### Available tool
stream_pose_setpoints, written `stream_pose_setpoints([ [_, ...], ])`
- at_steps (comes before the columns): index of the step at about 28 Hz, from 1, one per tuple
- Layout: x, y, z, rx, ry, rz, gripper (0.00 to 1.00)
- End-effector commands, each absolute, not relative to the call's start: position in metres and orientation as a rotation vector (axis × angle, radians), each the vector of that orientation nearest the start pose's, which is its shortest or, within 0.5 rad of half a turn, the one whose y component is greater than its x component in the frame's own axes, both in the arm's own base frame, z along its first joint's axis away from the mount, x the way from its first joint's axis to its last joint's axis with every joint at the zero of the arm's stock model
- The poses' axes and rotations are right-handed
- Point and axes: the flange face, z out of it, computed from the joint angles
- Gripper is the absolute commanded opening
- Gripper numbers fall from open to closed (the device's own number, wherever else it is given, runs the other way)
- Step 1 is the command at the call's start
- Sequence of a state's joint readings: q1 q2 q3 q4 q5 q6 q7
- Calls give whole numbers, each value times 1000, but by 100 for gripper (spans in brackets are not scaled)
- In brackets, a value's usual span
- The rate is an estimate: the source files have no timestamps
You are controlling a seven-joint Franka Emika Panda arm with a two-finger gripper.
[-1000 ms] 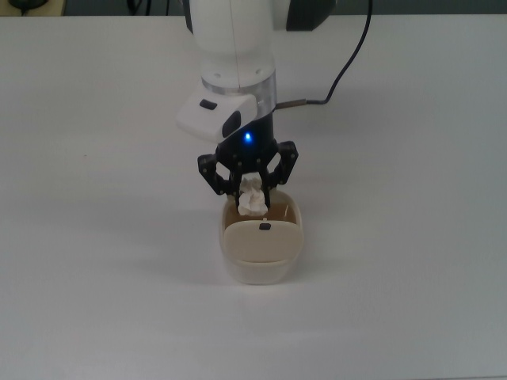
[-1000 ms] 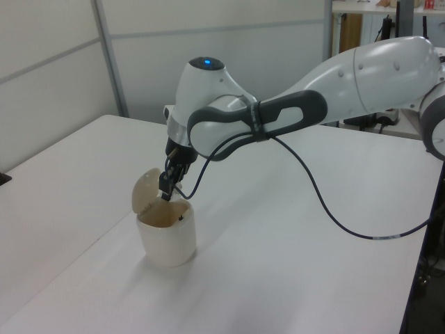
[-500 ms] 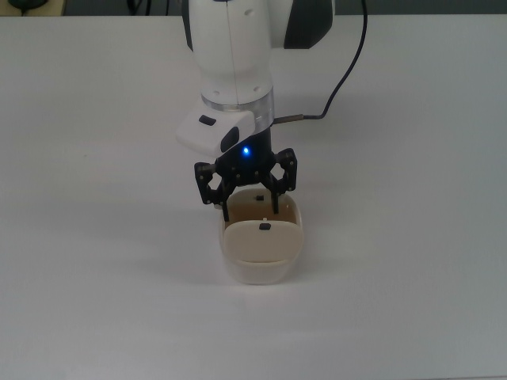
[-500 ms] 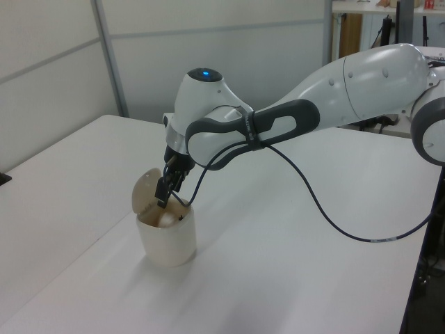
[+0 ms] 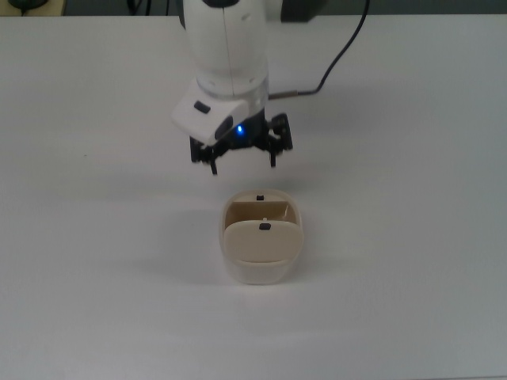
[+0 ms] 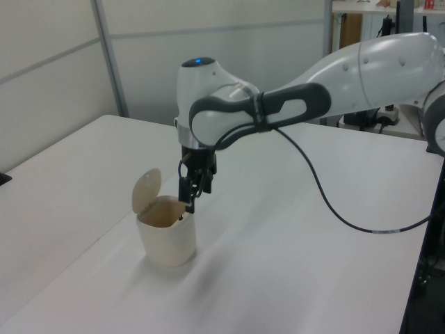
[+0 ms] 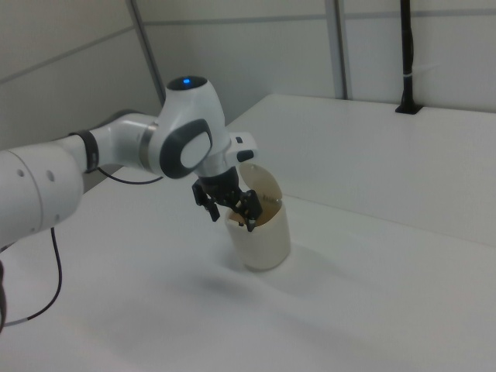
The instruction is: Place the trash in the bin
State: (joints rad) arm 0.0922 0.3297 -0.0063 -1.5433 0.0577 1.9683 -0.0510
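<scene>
While empty and spread, hand above bin, apart.

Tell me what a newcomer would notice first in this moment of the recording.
First, the big white arm reaching in from the left view's right, its gripper hanging empty above the table with jaws spread. Next, the small beige bin near the middle of the top view, just below the gripper there, its flap lid tipped up and the opening showing. No trash shows on the table or between the jaws.
</scene>
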Motion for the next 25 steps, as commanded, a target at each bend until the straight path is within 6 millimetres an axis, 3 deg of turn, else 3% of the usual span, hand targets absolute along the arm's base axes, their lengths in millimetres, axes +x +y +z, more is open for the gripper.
stream_pose_setpoints([
  [1,630,50,528,-3123,-139,-16,100],
  [7,600,40,567,-3221,-179,103,100],
  [14,559,35,621,-3214,-118,131,100],
  [16,542,32,638,-3217,-33,141,100],
  [20,528,27,646,-3223,28,195,100],
  [25,525,14,654,-3232,130,189,100],
])
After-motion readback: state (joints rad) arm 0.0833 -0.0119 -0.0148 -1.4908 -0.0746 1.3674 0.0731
